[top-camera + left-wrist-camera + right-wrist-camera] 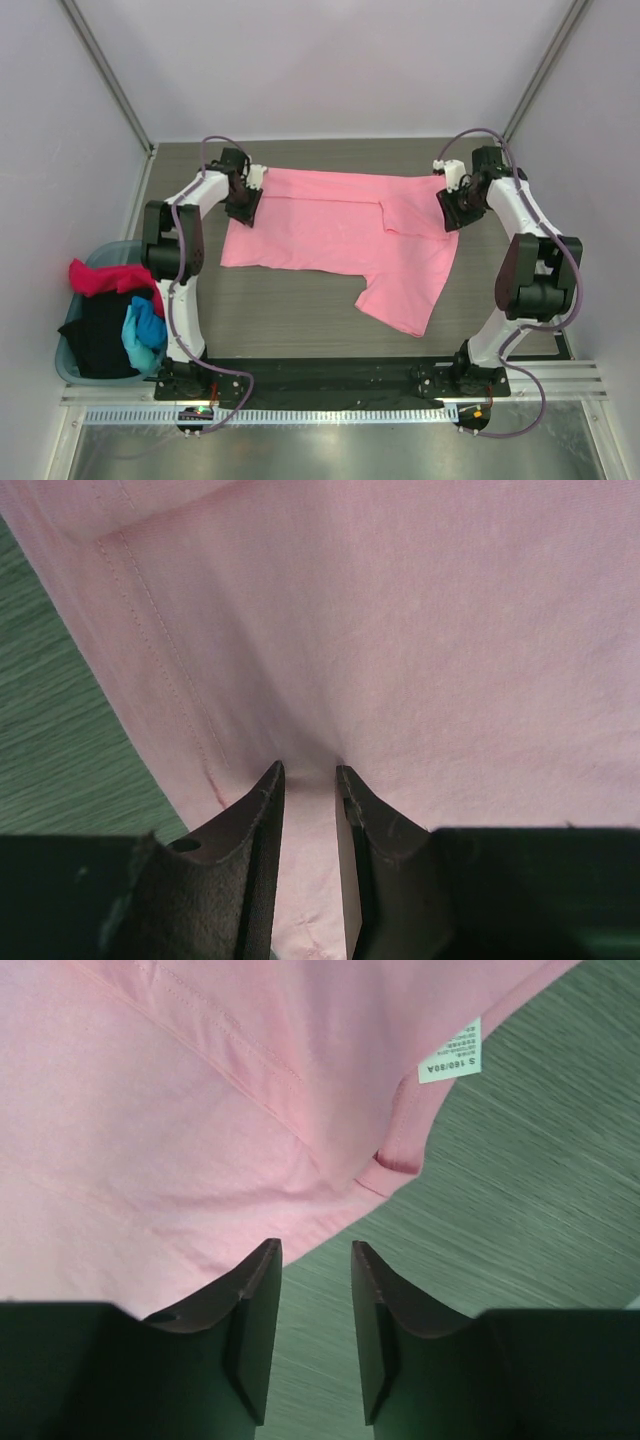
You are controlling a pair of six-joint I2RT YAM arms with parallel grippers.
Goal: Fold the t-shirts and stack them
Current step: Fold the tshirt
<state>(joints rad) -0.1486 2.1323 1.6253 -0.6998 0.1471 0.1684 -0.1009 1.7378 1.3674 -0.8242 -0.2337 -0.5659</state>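
Clearances around pink t-shirt

Pink t-shirt [330, 235] covers mid and far worktop [290, 315]. Bare strip on shirt's near side, btw it and the arm bases, is open for passage. Shirt's far-L corner is blocked by L arm [185, 225], its L fingers [250, 860] slightly apart over cloth. Far-R corner is crowded by R arm [525, 250], its R fingers [245, 1330] apart w/ bare wood btw them, just off the hem. Basket [66, 368] of clothes sits well L of shirt, beyond L arm.

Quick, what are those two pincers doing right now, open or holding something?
Left pincer: slightly open, holding nothing, just over the pink t-shirt.
Right pincer: open, holding nothing; the shirt's edge lies just past its tips.
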